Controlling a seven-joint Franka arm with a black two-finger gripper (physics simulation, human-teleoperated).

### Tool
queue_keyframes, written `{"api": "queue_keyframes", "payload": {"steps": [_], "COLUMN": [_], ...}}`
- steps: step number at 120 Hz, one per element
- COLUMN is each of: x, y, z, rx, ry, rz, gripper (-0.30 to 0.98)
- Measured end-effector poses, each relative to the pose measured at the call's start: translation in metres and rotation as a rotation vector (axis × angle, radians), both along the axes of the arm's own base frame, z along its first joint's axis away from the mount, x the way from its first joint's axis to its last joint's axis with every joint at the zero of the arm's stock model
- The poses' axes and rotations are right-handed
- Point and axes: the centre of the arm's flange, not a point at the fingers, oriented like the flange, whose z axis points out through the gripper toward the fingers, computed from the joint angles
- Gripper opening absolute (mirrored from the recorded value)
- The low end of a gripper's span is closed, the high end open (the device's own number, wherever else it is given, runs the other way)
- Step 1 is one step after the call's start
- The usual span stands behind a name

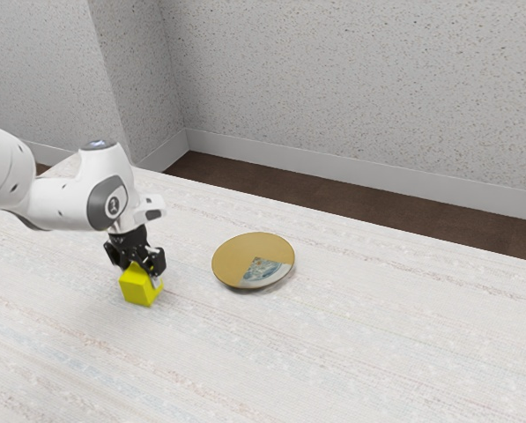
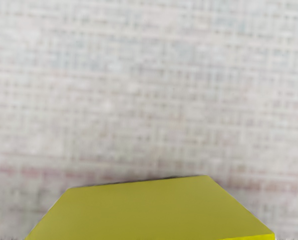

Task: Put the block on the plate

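In the exterior view the black gripper [image 1: 141,267] is low over the table, right at the top of the yellow block [image 1: 140,288], and hides part of it. Whether it grips the block cannot be made out. The block looks upright, at or close to the table surface. Towards the exterior view's right, apart from the block, lies the round plate [image 1: 245,254], mustard-coloured with a blue-and-white patterned section. Under my hand, the wrist view has the yellow block [image 2: 149,210] large at its lower edge.
A pale, streaked tabletop [image 1: 351,344] carries the block and plate. Beyond its far edge are a dark brown floor [image 1: 333,202] and a speckled wall [image 1: 351,88] with a light baseboard.
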Motion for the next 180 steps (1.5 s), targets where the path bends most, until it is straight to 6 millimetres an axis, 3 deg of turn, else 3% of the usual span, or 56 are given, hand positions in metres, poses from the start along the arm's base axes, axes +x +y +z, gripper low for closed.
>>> {"api": "queue_keyframes", "payload": {"steps": [25,53,79,96,118,135,149,161,180], "x": [0.015,0.058,0.092,0.120,0.137,0.137,0.137,0.134,0.107], "y": [-0.019,-0.088,-0.139,-0.158,-0.162,-0.165,-0.166,-0.166,-0.147], "z": [0.044,0.097,0.103,0.092,0.053,0.047,0.054,0.079,0.107], "rx": [0.001,0.005,-0.016,-0.031,-0.041,-0.046,-0.047,-0.045,-0.043], "ry": [-0.052,-0.132,-0.164,-0.177,-0.142,-0.134,-0.143,-0.169,-0.125], "rz": [-0.035,-0.151,-0.222,-0.244,-0.243,-0.247,-0.251,-0.258,-0.247], "gripper": [0.37,0.33,0.32,0.31,0.33,0.45,0.55,0.60,0.65]}}
